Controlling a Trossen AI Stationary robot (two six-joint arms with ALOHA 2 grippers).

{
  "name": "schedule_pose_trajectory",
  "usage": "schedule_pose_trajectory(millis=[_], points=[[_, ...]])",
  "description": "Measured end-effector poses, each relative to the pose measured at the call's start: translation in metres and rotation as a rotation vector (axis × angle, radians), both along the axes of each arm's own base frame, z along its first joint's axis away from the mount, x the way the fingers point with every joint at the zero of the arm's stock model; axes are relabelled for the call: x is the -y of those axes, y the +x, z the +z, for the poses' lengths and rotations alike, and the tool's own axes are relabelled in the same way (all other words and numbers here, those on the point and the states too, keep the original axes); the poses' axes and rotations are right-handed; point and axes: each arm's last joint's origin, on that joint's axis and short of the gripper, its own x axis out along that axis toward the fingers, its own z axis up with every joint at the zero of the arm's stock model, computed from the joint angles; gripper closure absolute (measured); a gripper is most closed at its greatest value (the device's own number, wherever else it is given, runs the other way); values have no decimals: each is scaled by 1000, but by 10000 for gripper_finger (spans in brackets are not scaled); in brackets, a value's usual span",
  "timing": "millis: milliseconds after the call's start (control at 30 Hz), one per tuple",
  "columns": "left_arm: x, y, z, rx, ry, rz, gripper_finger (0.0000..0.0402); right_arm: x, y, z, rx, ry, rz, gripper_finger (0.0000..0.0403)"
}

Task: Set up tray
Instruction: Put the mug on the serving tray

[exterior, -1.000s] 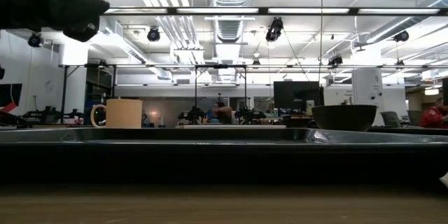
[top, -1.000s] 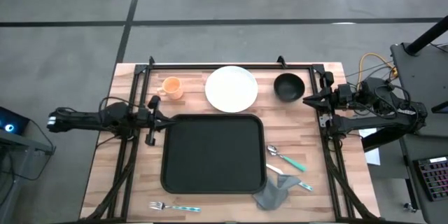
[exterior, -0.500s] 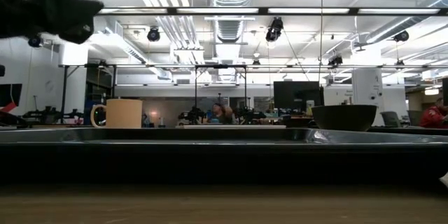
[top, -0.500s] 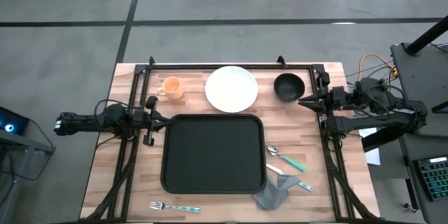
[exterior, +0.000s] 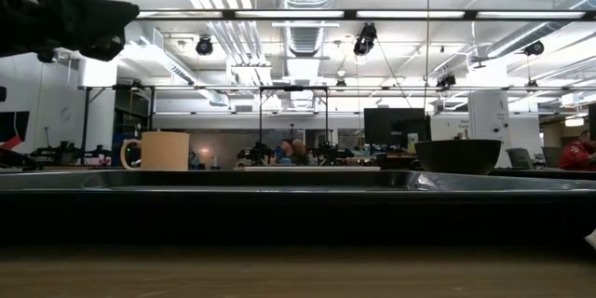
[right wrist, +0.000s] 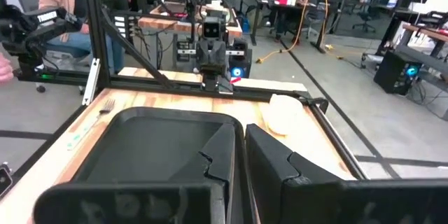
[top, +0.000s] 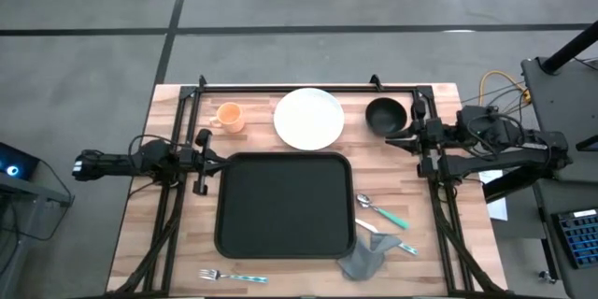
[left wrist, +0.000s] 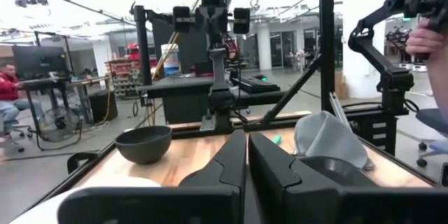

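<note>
Tray point(top: 284, 204) sits flat at table centre, nothing on it. Left gripper point(top: 211, 157) hovers at the tray's 10 o'clock corner, fingers pressed together, holding nothing. Right gripper point(top: 396, 136) at the tray's 2 o'clock, just beside the black bowl point(top: 385, 115), fingers nearly touching, nothing between them.

On my counter point(top: 140, 234) I count 1 black tray point(top: 284, 204), 1 white plate point(top: 308, 118), 1 dark bowl point(top: 384, 115), and 1 orange mug point(top: 229, 117). For cutlery there is 1 fork point(top: 232, 277) and 1 spoon point(top: 381, 210), both with teal handles, plus 1 more teal-handled piece point(top: 400, 246) lying at the 1 grey napkin point(top: 363, 260). I have 2 arms, each with 1 end effector: left point(top: 205, 159), right point(top: 400, 137).
</note>
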Motion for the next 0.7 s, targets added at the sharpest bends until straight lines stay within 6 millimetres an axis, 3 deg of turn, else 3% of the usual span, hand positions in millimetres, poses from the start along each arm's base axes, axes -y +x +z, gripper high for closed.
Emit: schedule_pose_trajectory(millis=[500, 700], points=[[0, 8, -10, -116, 4, -1, 401, 0, -1, 4, 36, 18, -2, 376], [1, 11, -14, -162, 1, -5, 401, -2, -18, -10, 25, 17, 63, 376]])
